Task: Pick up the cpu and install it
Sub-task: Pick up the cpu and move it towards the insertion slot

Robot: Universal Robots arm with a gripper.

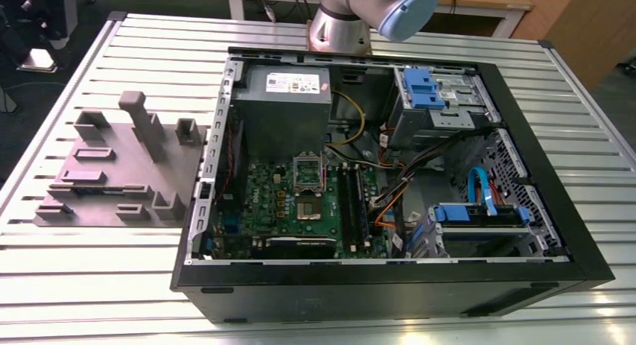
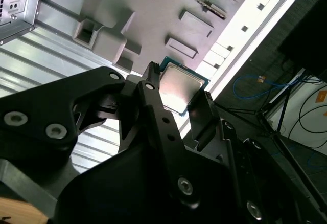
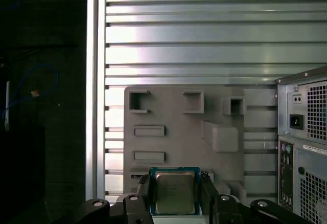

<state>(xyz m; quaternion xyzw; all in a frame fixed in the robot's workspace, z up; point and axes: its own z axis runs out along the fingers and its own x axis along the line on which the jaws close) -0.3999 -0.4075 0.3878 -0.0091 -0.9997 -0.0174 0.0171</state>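
second wrist view: the black angular gripper (image 2: 178,92) is closed on the flat square cpu (image 2: 180,83), shiny metal top, green rim, held above a moulded grey tray (image 2: 153,9) on the ribbed metal table (image 2: 51,47).

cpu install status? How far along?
Done: the pick. The gripper is shut on the cpu and holds it clear of the grey fixture tray, as both wrist views show. In hand: the cpu, with the tray behind it, beside the computer case. Left: the install. The cpu is not yet on the motherboard inside the case.
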